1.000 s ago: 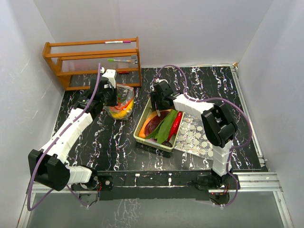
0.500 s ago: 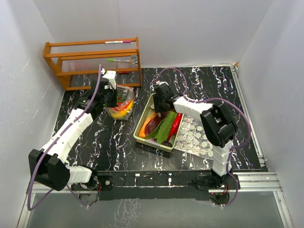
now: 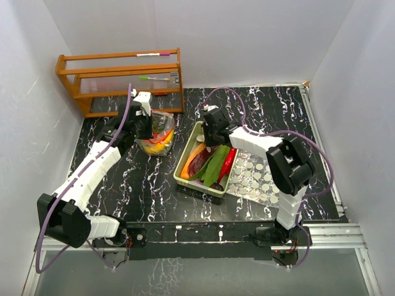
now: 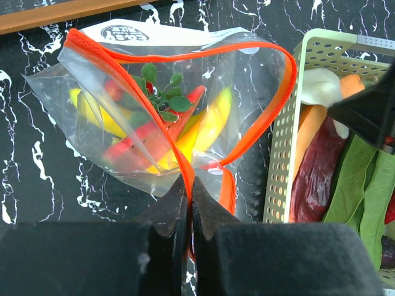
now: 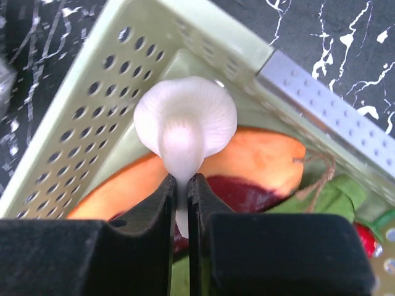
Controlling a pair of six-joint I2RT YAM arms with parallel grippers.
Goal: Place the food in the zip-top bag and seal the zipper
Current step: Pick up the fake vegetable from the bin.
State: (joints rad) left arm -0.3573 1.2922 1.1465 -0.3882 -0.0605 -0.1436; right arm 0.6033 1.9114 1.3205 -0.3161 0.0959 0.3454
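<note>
The clear zip-top bag (image 3: 158, 134) with an orange zipper stands open left of the basket. It holds a yellow banana (image 4: 207, 126), red pieces and green leaves. My left gripper (image 4: 189, 182) is shut on the bag's orange zipper rim (image 4: 179, 132) at its near edge. In the pale green basket (image 5: 86, 111), my right gripper (image 5: 181, 180) is shut on the stem of a white toy mushroom (image 5: 185, 114). Under the mushroom lie an orange wedge (image 5: 259, 157) and a purple aubergine (image 5: 237, 191). Green pods (image 3: 213, 164) and a red chilli (image 3: 228, 163) fill the basket's right half.
A wooden rack (image 3: 120, 77) stands at the back left, just behind the bag. A silver sheet of round discs (image 3: 254, 180) lies against the basket's right side. The basket's perforated wall (image 4: 281, 154) sits close beside the bag.
My right gripper has shifted slightly within the basket's far corner and closed on the mushroom's stem. The left gripper and the bag have stayed still.
</note>
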